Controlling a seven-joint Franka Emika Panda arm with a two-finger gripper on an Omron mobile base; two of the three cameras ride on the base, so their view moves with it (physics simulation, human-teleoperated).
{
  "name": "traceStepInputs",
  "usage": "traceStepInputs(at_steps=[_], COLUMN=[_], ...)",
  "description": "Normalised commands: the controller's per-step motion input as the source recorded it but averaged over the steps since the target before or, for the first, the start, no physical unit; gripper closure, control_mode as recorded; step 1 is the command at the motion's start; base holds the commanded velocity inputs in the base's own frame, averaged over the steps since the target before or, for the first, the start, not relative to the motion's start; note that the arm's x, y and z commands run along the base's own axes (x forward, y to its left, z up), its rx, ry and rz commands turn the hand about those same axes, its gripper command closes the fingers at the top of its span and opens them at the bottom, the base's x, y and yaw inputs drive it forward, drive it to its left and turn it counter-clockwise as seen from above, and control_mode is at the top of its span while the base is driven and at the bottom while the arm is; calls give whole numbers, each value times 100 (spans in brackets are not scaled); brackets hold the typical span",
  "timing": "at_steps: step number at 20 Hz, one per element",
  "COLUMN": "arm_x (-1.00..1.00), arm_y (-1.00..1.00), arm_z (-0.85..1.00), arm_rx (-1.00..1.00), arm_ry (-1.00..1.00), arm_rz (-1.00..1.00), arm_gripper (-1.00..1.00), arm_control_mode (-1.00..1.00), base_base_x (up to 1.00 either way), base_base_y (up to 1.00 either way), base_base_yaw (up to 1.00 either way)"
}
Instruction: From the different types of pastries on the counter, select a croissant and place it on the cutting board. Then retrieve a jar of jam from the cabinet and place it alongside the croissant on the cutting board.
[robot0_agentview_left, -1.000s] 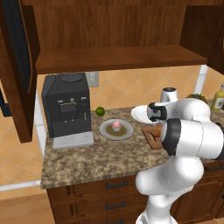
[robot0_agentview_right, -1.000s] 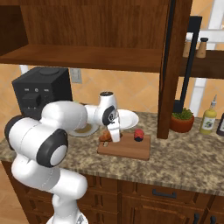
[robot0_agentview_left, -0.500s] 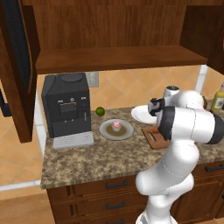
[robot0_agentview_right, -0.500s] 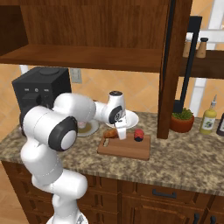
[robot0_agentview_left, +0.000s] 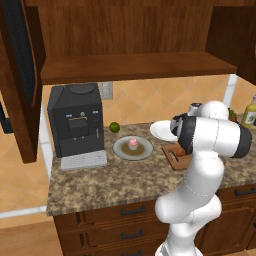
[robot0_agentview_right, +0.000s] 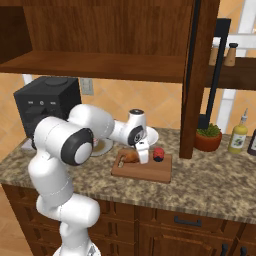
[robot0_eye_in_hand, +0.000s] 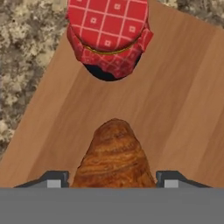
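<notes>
Now | pincer (robot0_eye_in_hand: 113, 178) spread wide, nothing gripped, tips straddling the croissant (robot0_eye_in_hand: 114, 155) on the cutting board (robot0_eye_in_hand: 183, 100) | jar of jam (robot0_eye_in_hand: 108, 35) just ahead, apart from croissant | risk: a careless lift could drag the croissant; a forward lurch could topple the jar

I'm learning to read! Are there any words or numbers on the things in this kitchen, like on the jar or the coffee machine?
No words or numbers can be read anywhere.
Small jam jar with a red checked lid: only a pattern of white squares, no label.
Black boxy coffee machine: a small front panel, too blurred to read.
Yellowish bottle with a dark cap: a label, but no words that I can make out.
</notes>
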Motion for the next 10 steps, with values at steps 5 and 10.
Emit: traceStepInputs(at_steps=[5, 10], arm_x=[-1, 0], arm_y=[-5, 19], arm_z=[0, 46], arm_rx=[0, 0], arm_ry=[-21, -31], arm_rz=[10, 4], arm_gripper=[-100, -100], arm_control_mode=[-100, -100], base_base_x=[0, 0], base_base_y=[0, 0], base_base_yaw=[0, 0])
